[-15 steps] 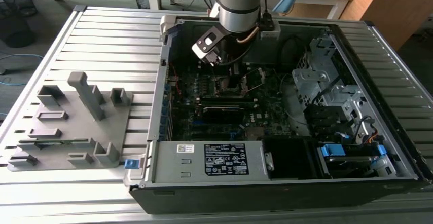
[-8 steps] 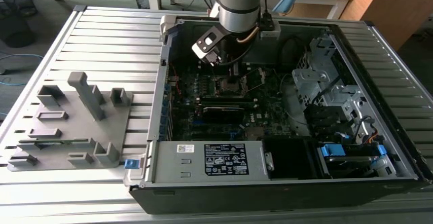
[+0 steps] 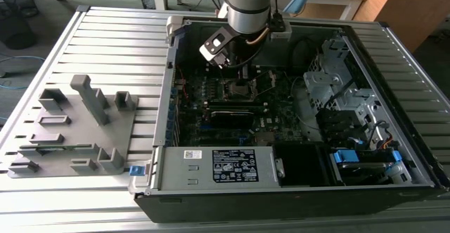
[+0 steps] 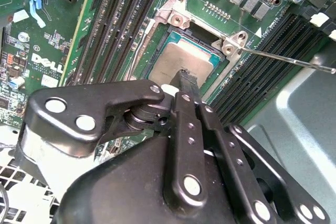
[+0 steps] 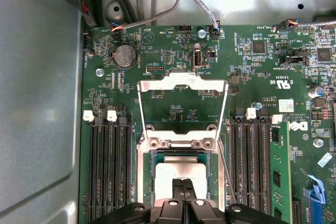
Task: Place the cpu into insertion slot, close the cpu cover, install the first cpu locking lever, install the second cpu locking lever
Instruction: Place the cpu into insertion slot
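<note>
- Nearest in both wrist views, the gripper (image 5: pixel 184 184) hangs with its fingers drawn together and nothing between them. The tips are over the cpu (image 5: pixel 167 174); whether they touch it cannot be told.
- Beneath them, the cpu lies flat inside the insertion slot (image 5: pixel 153 177).
- Just beyond, the cpu cover (image 5: pixel 181 81) is open, tipped back off the socket.
- A thin locking lever (image 4: pixel 283 59) juts out unlatched across the memory slots (image 4: pixel 268 77).
- Around these spreads the green motherboard (image 5: pixel 252 77), inside the open computer case (image 3: pixel 281 204).
</note>
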`<action>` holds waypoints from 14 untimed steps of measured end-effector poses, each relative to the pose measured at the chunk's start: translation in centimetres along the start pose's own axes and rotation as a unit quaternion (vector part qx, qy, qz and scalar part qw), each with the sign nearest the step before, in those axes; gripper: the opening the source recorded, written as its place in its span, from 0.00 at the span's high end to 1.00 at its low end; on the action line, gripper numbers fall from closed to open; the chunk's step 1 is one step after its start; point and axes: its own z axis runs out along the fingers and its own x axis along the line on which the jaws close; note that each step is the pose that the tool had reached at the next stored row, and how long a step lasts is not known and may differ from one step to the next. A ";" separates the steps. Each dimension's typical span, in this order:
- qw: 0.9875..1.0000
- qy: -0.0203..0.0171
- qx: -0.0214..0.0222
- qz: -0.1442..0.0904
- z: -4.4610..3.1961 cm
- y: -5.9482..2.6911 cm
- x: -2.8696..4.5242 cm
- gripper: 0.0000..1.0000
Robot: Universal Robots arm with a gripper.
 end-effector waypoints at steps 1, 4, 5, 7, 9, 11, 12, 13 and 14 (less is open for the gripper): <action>1.000 0.000 0.000 0.000 0.00 0.00 0.00 0.89; 1.000 0.000 0.000 0.000 -0.01 0.00 0.00 0.89; 1.000 0.000 0.001 0.000 -0.02 0.00 0.00 0.89; 1.000 0.000 0.004 0.000 -0.03 0.00 0.00 0.89; 1.000 0.000 0.004 0.000 -0.02 0.00 0.00 0.89; 1.000 0.000 0.004 0.000 -0.01 0.00 0.00 0.89; 1.000 0.000 0.004 0.000 0.04 0.00 0.00 0.89; 1.000 0.000 0.004 0.000 0.10 0.00 0.00 0.89; 1.000 0.000 0.004 0.000 0.17 -0.01 0.00 0.89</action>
